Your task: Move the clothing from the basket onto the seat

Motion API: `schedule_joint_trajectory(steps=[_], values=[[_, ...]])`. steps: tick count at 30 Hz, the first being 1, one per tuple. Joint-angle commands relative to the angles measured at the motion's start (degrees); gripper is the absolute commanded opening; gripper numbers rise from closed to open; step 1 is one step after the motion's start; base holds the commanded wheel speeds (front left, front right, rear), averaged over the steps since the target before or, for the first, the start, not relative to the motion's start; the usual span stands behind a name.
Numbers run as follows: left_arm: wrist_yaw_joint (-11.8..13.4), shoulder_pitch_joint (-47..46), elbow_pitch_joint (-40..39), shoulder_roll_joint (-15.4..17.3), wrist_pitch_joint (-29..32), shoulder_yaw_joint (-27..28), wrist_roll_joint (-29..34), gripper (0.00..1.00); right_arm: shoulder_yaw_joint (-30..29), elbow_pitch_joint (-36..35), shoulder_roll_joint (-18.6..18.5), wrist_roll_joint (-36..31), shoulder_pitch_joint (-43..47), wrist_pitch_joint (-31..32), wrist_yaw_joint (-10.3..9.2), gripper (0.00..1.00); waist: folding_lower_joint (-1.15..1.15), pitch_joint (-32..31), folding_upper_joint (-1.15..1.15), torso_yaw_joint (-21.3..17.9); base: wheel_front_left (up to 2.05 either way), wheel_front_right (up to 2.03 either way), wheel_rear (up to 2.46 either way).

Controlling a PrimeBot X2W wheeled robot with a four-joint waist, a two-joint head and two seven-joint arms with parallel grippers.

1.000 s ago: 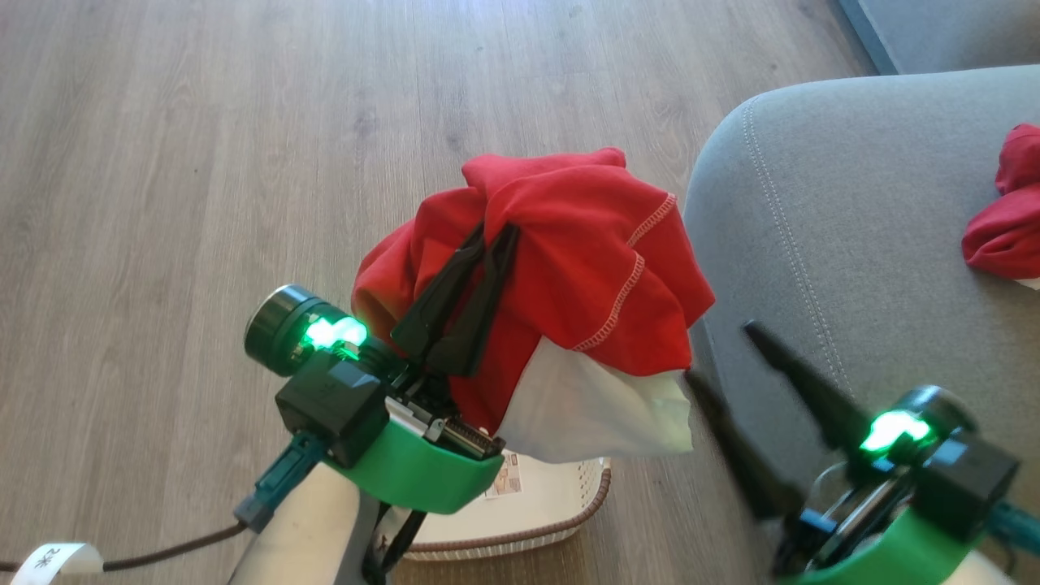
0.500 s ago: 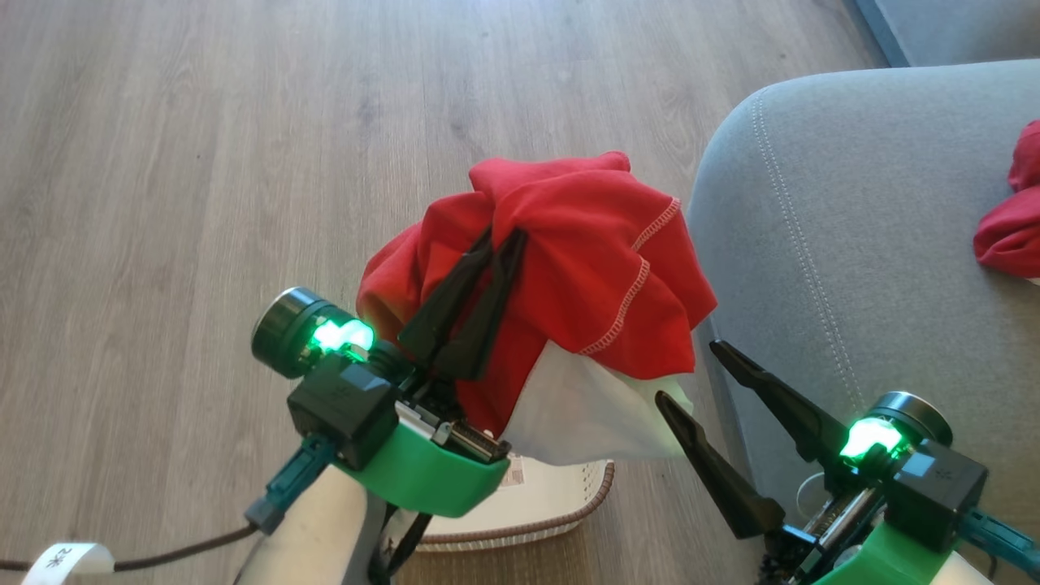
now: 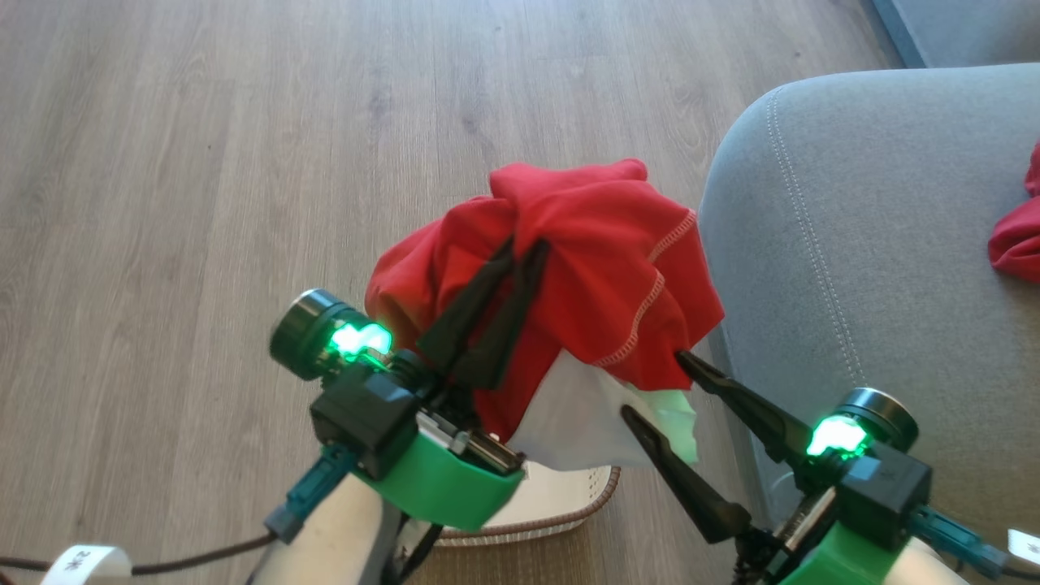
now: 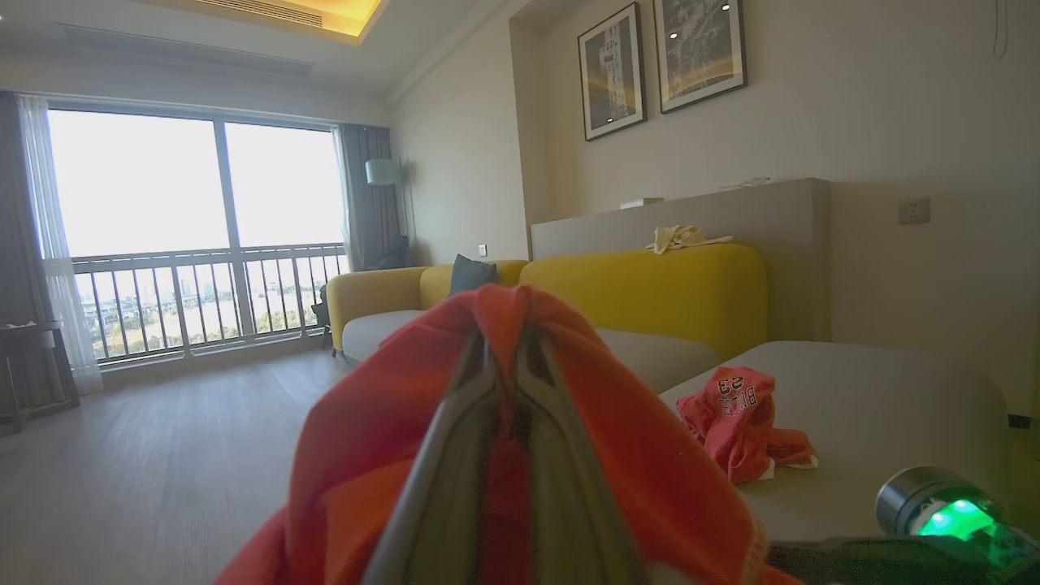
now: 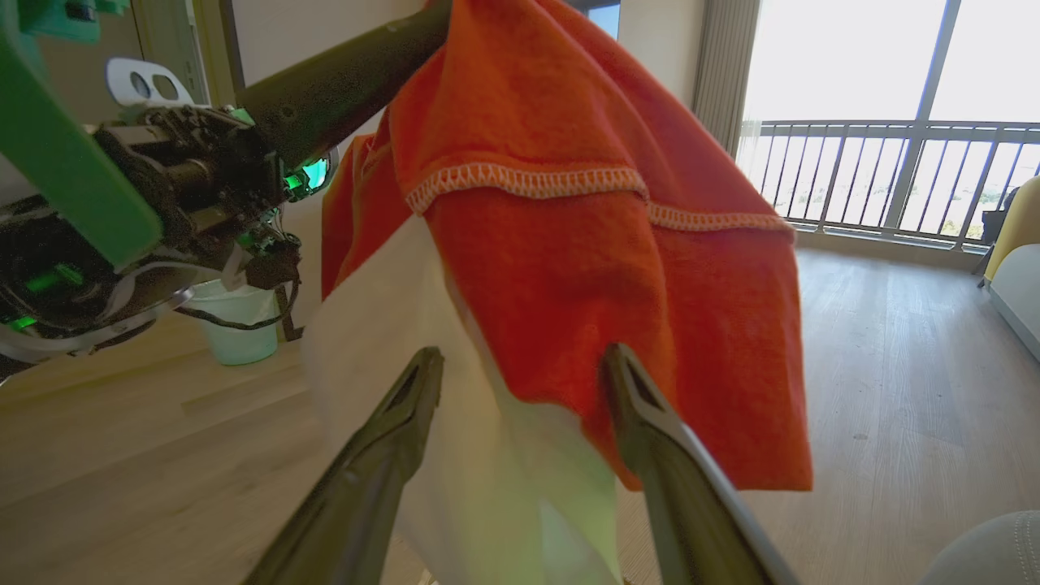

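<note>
My left gripper (image 3: 524,246) is shut on a red garment with a white panel (image 3: 601,244), which hangs bunched from its fingers above the basket (image 3: 561,497). In the left wrist view the red cloth (image 4: 366,422) drapes over the shut left gripper (image 4: 500,333). My right gripper (image 3: 653,383) is open, its tips at the garment's lower hanging edge; in the right wrist view the right gripper (image 5: 522,353) straddles the cloth (image 5: 569,268) where red meets white. The grey seat (image 3: 877,244) lies to the right. A second red garment (image 3: 1020,236) rests on it, printed "BULLS 23" (image 4: 743,418).
Wood floor (image 3: 203,162) spreads to the left and beyond the basket. A yellow sofa (image 4: 650,292) stands behind the grey seat (image 4: 877,390). A pale bin (image 5: 236,321) sits on the floor behind my left arm. A dark cable (image 3: 162,556) trails at lower left.
My right gripper has moved left, from beside the seat's edge to the garment's hanging edge, staying open. The left gripper keeps its hold. The head camera has shifted slightly.
</note>
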Motion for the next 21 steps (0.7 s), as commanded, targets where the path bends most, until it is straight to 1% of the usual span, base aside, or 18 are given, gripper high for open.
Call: schedule_joint_trajectory(steps=[1, 6, 21], values=[[-0.06, -3.27, -2.49, 0.33, -0.54, 0.82, -0.13, 0.0, 1.07, -0.99, -0.17, -0.58, -2.39, -0.29, -0.01, 1.0, 0.0, 0.11, 0.0, 0.11, 0.0, 0.0, 0.0], [0.18, -3.78, -2.77, 0.33, -0.54, -0.99, -0.36, 0.0, 2.79, 0.23, 0.97, -1.5, -3.87, -0.29, -0.01, 1.0, 0.0, 0.18, 0.0, 0.42, 0.0, 0.0, 0.0], [0.31, -4.47, -3.06, 0.33, -0.54, -4.63, -0.95, 0.0, 5.42, 2.93, 3.41, -2.46, -7.55, -0.29, -0.01, 1.0, 0.0, 0.38, 0.0, 1.13, 0.0, 0.0, 0.0]])
